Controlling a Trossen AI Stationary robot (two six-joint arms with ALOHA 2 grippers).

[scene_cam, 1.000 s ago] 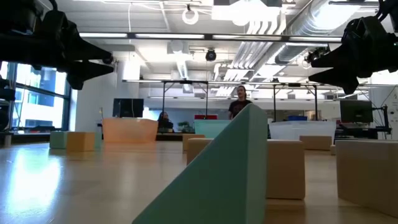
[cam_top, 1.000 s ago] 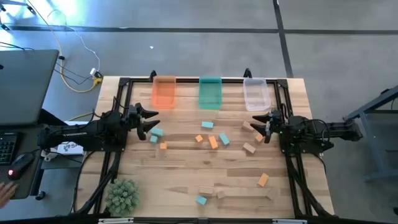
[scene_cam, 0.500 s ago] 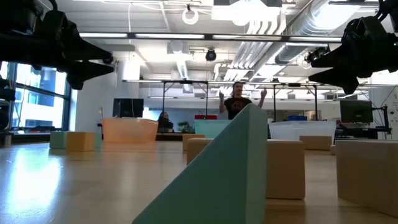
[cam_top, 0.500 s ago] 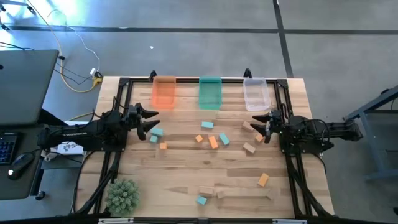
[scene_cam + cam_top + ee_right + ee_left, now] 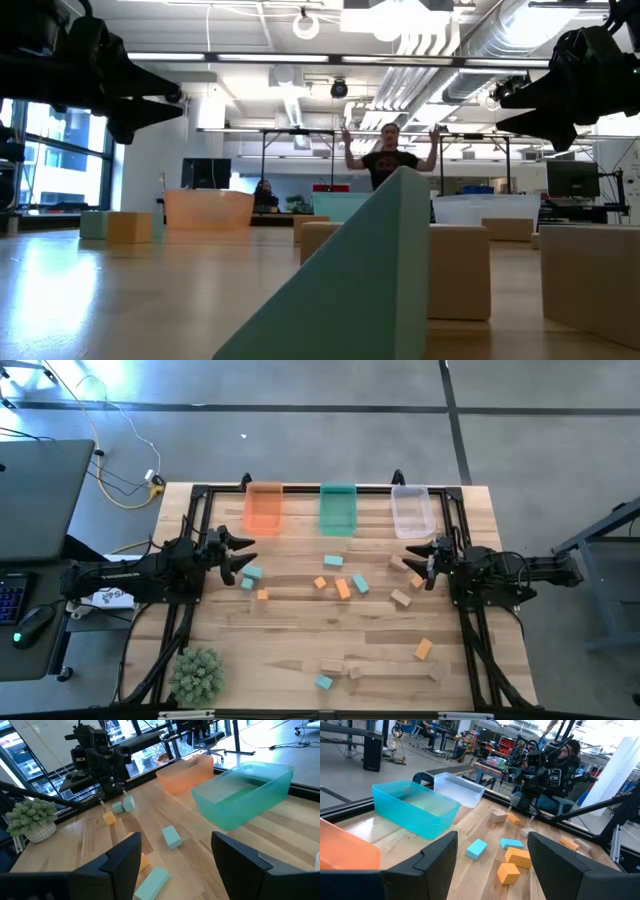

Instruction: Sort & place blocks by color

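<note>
Teal, orange and plain wood blocks lie scattered flat on the wooden table between the two arms. In the high view, a teal block (image 5: 252, 573) and an orange block (image 5: 263, 595) lie just beyond my left gripper (image 5: 243, 558). A wood block (image 5: 398, 563) lies by my right gripper (image 5: 421, 562). More blocks sit mid-table, such as an orange bar (image 5: 343, 588). Others lie near the near edge, such as a teal wedge (image 5: 323, 681). Both grippers hover above the table, open and empty, as the left wrist view (image 5: 492, 870) and right wrist view (image 5: 175, 870) show.
Along the far edge stand an orange bin (image 5: 263, 508), a teal bin (image 5: 338, 509) and a clear bin (image 5: 411, 512). A fuzzy green plant (image 5: 197, 675) sits at the near left corner. A black frame (image 5: 190, 510) borders the table. A person (image 5: 390, 160) stands in the room behind.
Both arms have kept still and no block has moved. The person in the room behind has raised both arms. A hand seen at the high view's lower left edge has gone out of view.
</note>
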